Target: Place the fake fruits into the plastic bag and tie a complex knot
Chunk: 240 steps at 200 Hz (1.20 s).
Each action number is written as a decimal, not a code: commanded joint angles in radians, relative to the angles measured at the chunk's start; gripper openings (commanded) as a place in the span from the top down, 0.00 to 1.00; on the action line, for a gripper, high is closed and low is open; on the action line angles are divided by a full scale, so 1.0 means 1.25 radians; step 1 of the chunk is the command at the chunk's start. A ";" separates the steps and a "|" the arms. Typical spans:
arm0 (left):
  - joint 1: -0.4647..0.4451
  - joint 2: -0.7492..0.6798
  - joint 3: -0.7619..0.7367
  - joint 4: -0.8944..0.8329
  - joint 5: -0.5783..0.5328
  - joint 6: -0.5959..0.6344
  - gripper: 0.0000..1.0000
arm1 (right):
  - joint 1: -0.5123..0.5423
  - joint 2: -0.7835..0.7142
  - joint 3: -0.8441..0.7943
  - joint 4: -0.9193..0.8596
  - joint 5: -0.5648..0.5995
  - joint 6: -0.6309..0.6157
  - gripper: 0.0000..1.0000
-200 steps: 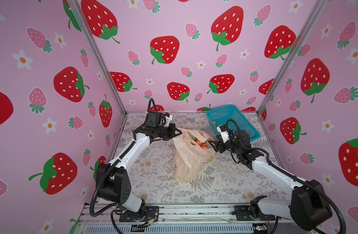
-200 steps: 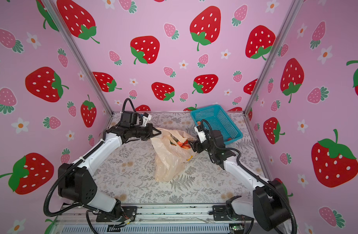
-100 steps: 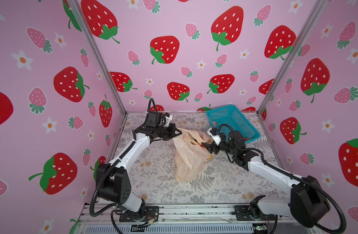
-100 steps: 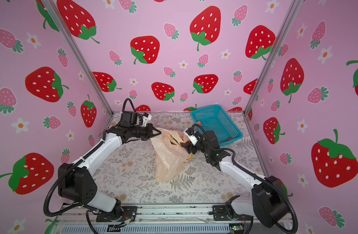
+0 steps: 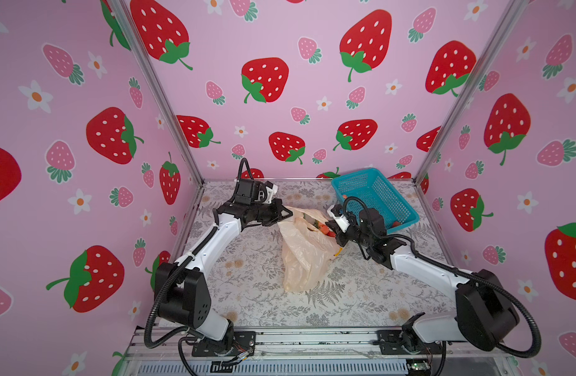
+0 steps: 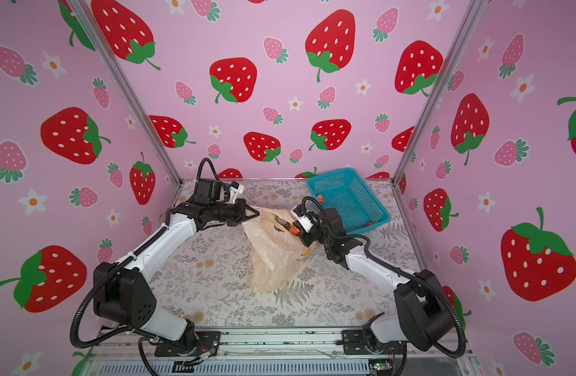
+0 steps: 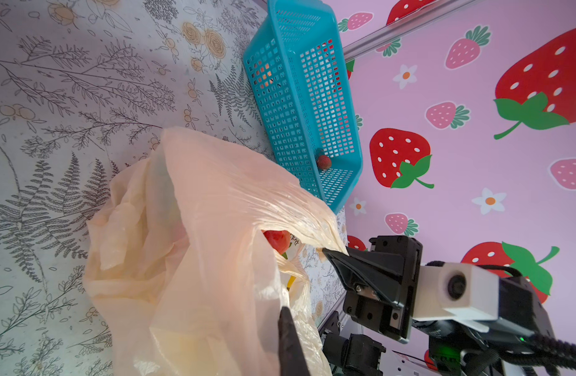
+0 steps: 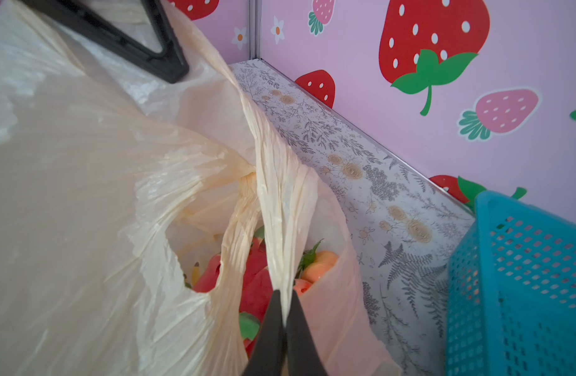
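— Where's the plastic bag (image 5: 304, 257)?

— Slumped mid-table (image 5: 247, 280), mouth stretched between your claws. The fake fruits (image 8: 257, 273) are pooled inside, and two strawberries lie in the basket (image 5: 374, 198).

— How will it handle?

— Thin, limp, slippery film, and light, I'd judge. Your right gripper (image 8: 284, 294) is pinched on a twisted handle loop (image 8: 276, 201), and your left gripper (image 5: 289, 213) is clamped on the opposite rim. Take bunched handles, never flat film.

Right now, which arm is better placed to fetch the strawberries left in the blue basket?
The right, probably. The basket with the strawberries sits beside the right pincer, while the bag lies between it and the left pincer. Both pincers are shut on the bag's handles, so the right must let go first.
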 commanded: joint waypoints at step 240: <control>-0.008 0.007 0.290 -0.257 -0.602 0.237 0.20 | -0.042 -0.174 -0.166 0.330 -0.183 0.726 1.00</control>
